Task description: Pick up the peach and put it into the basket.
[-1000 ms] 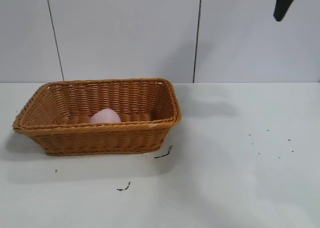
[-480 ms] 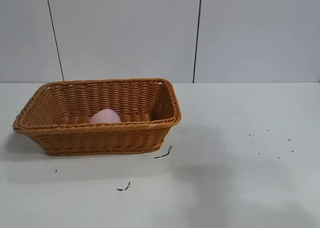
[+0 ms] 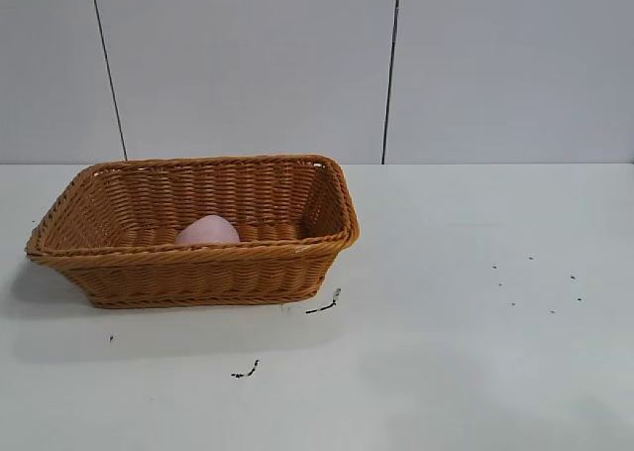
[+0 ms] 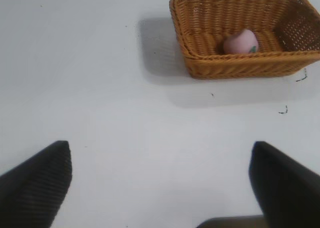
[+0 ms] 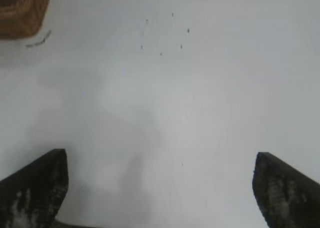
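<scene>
The pale pink peach [image 3: 207, 230] lies inside the orange-brown wicker basket [image 3: 337, 235] at the left of the table. It also shows in the left wrist view [image 4: 241, 41], inside the basket [image 4: 240, 67], with its green leaf mark facing the camera. My left gripper [image 4: 161, 185] is open and empty, high above bare table, well away from the basket. My right gripper [image 5: 159, 188] is open and empty above bare table; a corner of the basket [image 5: 22, 12] shows far off. Neither gripper appears in the exterior view.
Small dark scraps [image 3: 324, 304] lie on the white table just in front of the basket, and several specks [image 3: 540, 282] dot the right side. A grey panelled wall stands behind the table.
The right arm's dark tip, seen at the upper right a second ago, has left the exterior view. The peach and the basket have not moved.
</scene>
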`<state>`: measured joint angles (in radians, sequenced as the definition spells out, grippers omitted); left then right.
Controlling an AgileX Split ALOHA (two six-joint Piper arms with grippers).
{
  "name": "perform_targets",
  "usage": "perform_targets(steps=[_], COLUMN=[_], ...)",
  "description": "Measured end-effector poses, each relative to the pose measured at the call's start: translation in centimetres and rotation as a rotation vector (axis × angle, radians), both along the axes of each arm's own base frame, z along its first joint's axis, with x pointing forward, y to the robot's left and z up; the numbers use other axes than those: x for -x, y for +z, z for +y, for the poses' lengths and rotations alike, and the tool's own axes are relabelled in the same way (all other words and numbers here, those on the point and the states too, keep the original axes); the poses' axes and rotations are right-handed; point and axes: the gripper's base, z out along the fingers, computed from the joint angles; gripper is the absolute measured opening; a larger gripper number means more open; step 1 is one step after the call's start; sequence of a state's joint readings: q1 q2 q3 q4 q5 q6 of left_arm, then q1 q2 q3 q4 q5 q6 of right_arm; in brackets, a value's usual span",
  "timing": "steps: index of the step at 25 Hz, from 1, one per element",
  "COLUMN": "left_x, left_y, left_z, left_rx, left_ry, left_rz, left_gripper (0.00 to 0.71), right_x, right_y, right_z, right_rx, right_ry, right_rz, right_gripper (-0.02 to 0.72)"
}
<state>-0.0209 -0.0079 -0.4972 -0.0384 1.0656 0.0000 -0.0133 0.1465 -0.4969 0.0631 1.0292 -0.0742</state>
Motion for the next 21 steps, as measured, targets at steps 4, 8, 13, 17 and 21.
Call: perform_targets(steps=[4,8,13,17,21], left_x=[0.0,0.0,0.0,0.0,0.0], left_y=[0.0,0.0,0.0,0.0,0.0], left_z=[0.0,0.0,0.0,0.0,0.0], left_rx=[0.000,0.000,0.000,0.000,0.000], left_ry=[0.000,0.000,0.000,0.000,0.000], left_rz=[0.000,0.000,0.000,0.000,0.000], left_gripper=[0.693,0.693,0.693,0.693,0.693], right_x=[2.0,2.3,2.3,2.3,2.3], right_y=[0.1,0.1,0.1,0.1,0.1], right_z=[0.0,0.0,0.0,0.0,0.0], right_rx=[0.002,0.002,0.002,0.002,0.002], right_ry=[0.000,0.000,0.000,0.000,0.000], right_rz=[-0.131,-0.150,-0.150,-0.150,-0.150], right_gripper=[0.695,0.695,0.695,0.695,0.695])
